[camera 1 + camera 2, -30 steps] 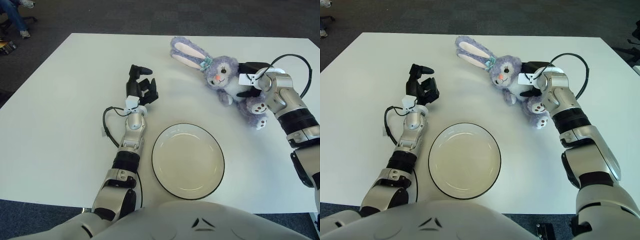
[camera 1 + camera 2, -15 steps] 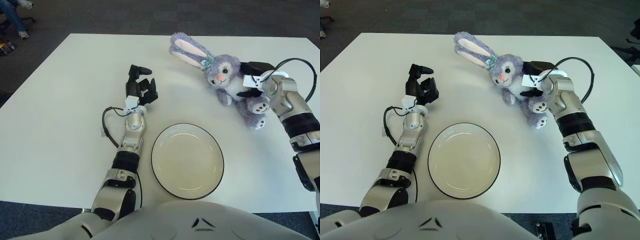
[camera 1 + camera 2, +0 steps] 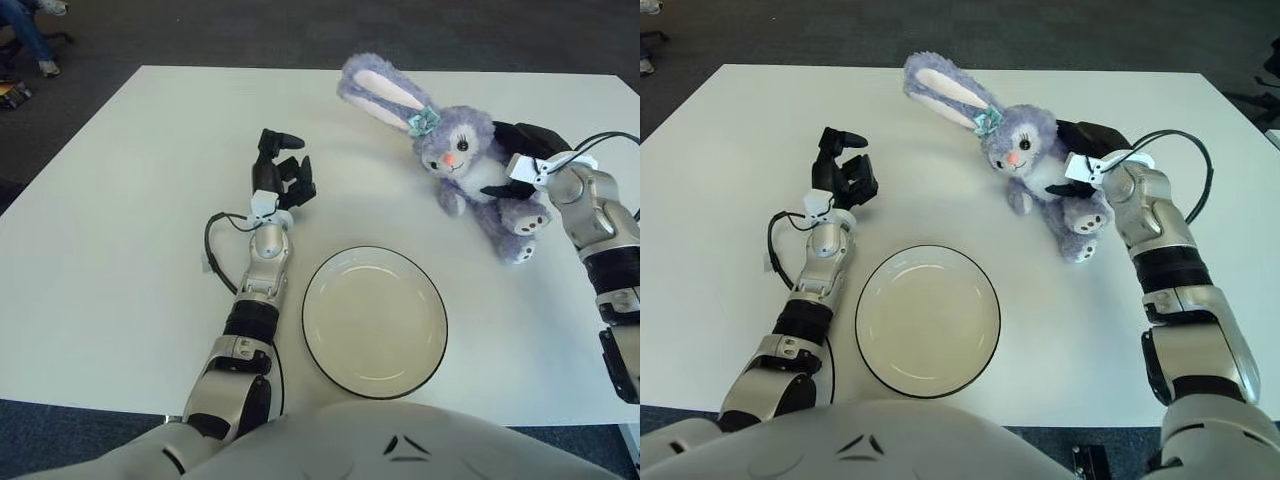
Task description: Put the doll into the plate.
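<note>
A purple plush rabbit doll (image 3: 455, 160) with long ears and a white belly hangs tilted above the far right of the white table (image 3: 120, 200). My right hand (image 3: 525, 165) is shut on the doll's body from behind and the right; its fingers are partly hidden by the plush. The doll's feet (image 3: 520, 228) point toward me. A round cream plate (image 3: 375, 320) with a dark rim lies empty near the front, left of and nearer than the doll. My left hand (image 3: 282, 175) shows to the upper left of the plate, fingers relaxed and holding nothing.
A black cable (image 3: 212, 245) loops beside my left forearm. Another cable (image 3: 1185, 165) arcs over my right wrist. Dark carpet surrounds the table; someone's legs (image 3: 25, 30) show at the far left corner.
My right hand has lifted the doll and drawn it slightly right; its head and ears sit higher and more upright than a second ago. The left arm has not moved.
</note>
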